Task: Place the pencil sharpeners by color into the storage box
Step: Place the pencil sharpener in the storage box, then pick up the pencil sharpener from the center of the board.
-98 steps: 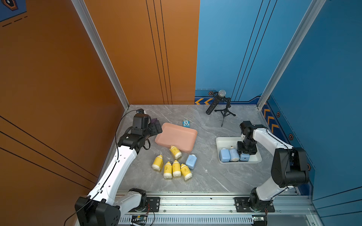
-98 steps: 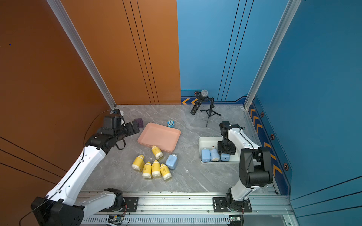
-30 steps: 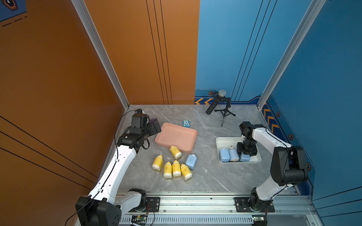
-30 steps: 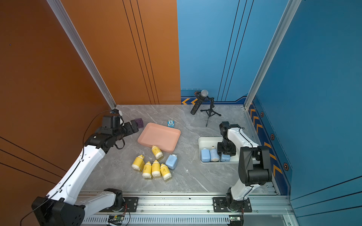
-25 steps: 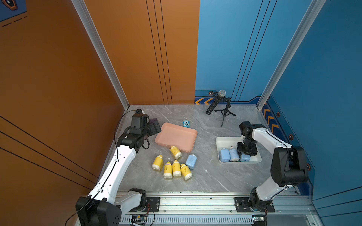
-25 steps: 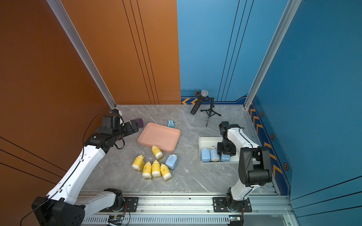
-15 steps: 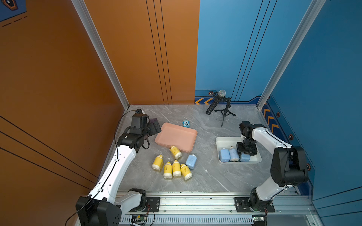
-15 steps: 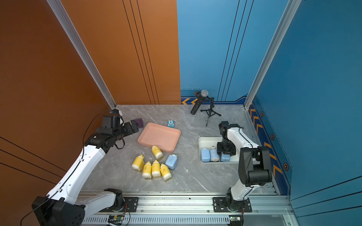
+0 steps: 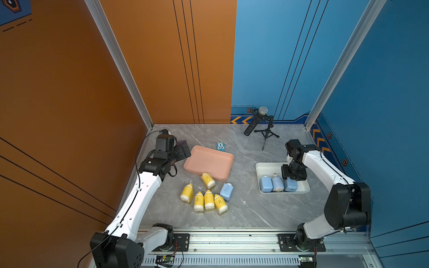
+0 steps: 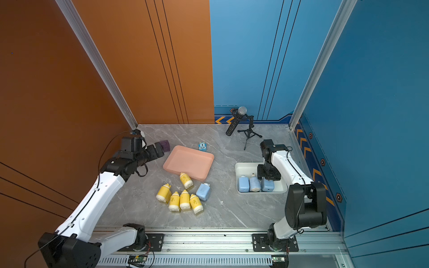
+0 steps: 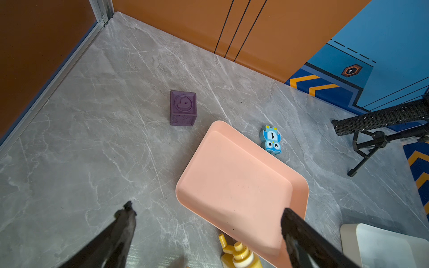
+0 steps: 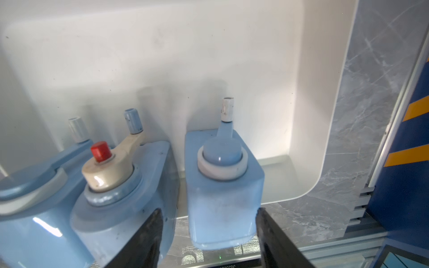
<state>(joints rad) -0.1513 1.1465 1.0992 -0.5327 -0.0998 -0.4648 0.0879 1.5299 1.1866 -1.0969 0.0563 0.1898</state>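
**Three blue sharpeners in the white tray, right gripper loose around the rightmost**

Top views: in both top views a grey marble-patterned tabletop (image 9: 255, 208) carries a shallow white plastic storage tray (image 9: 267, 165) on the right. An empty salmon-pink plastic tray (image 9: 209, 161) lies left of centre. Three light blue bottle-shaped pencil sharpeners (image 9: 266, 185) lie side by side along the white tray's near edge. The right gripper (image 9: 291, 179) points down over the rightmost of them. Five yellow bottle-shaped pencil sharpeners (image 9: 199, 201) lie on the tabletop near the pink tray, one with its cap just beside the near rim. A loose light blue pencil sharpener (image 9: 226, 191) lies just right of that group. The left gripper (image 10: 158, 149) hangs at the far left, beside a dark purple cube (image 10: 165, 145). A small blue cartoon-faced toy (image 9: 220, 146) sits just beyond the pink tray, and a black microphone on a tripod (image 9: 260, 120) stands at the far edge.

Left wrist: the left gripper's fingers are spread wide with nothing between them. The purple cube, the blue toy and nearly all of the pink tray lie beyond them.

Right wrist: the right gripper's fingers straddle the rightmost blue sharpener, which rests in the white tray. One finger stands between it and the middle sharpener with a sliver of gap showing, and the other is at its opposite side. The hold looks released, not clenched.
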